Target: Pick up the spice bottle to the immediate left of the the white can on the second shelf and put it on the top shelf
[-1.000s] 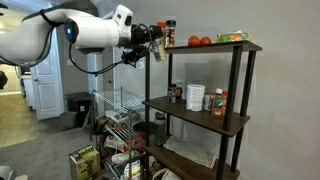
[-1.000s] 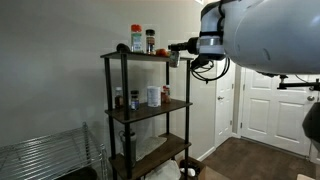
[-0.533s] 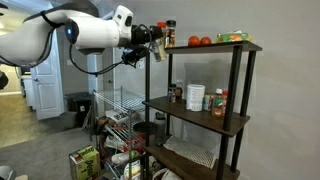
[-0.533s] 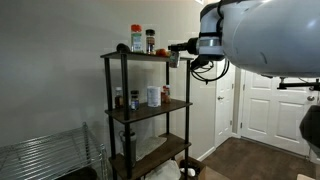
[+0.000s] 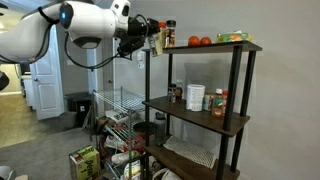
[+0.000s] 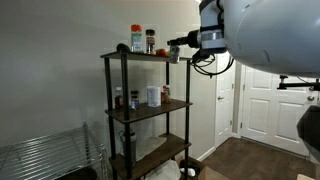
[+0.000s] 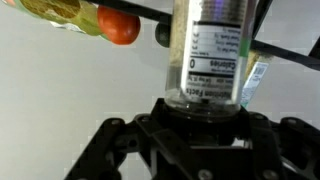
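Here your gripper (image 7: 208,108) is closed tight on the spice bottle (image 7: 210,50), holding it by its upper end, just beside the top shelf (image 5: 215,46) edge.

Arm raised — tool (image 5: 152,38) clamped on spice bottle (image 7: 212,50).

The spice bottle (image 7: 210,50) looks clear, glossy, paper-labelled — the top shelf (image 5: 215,48) matt dark wood on a black metal frame (image 5: 168,75).

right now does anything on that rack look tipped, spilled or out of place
Nothing looks spilled or tipped. The only item off the boards is the spice bottle, clamped in the gripper beside the top shelf.
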